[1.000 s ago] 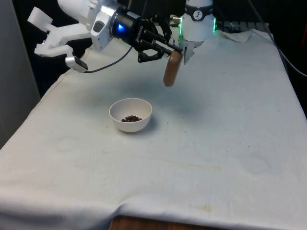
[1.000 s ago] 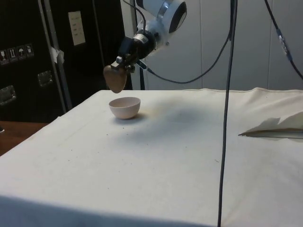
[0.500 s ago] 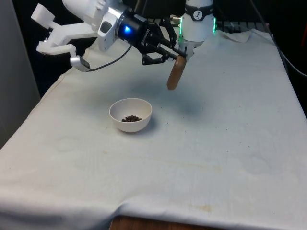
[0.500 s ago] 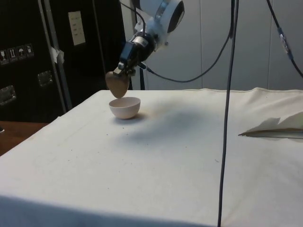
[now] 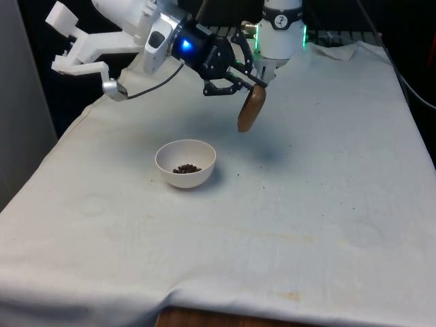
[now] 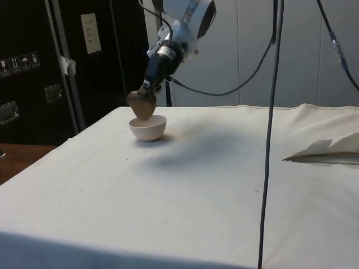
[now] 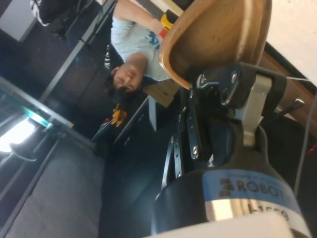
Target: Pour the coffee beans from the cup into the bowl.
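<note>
Currently the black two-finger gripper [image 5: 246,80] has its jaws clamped on the rim of the brown wooden cup [image 5: 251,110], held tilted in the air. The white ceramic bowl [image 5: 185,163], holding dark coffee beans [image 5: 186,168], sits on the white-clothed tabletop [image 5: 313,191], below the cup and towards the front view's left. Nothing stands between them.

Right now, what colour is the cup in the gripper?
Brown; the cup shows best in the front view, held by the gripper.

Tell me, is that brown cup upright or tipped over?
Tipped. The claw holds the cup on its side in the air; beans lie in the bowl.
</note>
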Controlling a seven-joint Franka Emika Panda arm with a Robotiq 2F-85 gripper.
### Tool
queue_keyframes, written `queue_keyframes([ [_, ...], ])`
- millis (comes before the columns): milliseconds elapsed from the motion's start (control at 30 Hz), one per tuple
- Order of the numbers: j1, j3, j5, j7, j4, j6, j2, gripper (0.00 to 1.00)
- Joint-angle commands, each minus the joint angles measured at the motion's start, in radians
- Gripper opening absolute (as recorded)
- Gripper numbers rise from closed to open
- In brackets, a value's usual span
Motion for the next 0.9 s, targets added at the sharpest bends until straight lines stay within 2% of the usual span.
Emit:
queue_keyframes([
  [0, 0.000, 0.003, -0.003, -0.001, 0.000, 0.005, -0.001, 0.01],
  [33, 0.014, -0.003, -0.014, 0.003, -0.009, 0.031, -0.010, 0.01],
  [267, 0.015, 0.017, -0.059, 0.006, -0.011, 0.069, -0.018, 0.01],
  [300, 0.001, 0.024, -0.050, -0.001, -0.001, 0.045, -0.009, 0.01],
  [333, 0.015, 0.019, -0.066, 0.007, -0.010, 0.073, -0.019, 0.01],
  [533, 0.017, 0.038, -0.100, 0.016, -0.009, 0.109, -0.022, 0.01],
  [567, 0.002, 0.048, -0.098, 0.007, -0.001, 0.091, -0.015, 0.01],
  [600, 0.017, 0.043, -0.110, 0.021, -0.009, 0.119, -0.023, 0.01],
  [867, 0.017, 0.067, -0.154, 0.049, -0.009, 0.163, -0.029, 0.01],
])
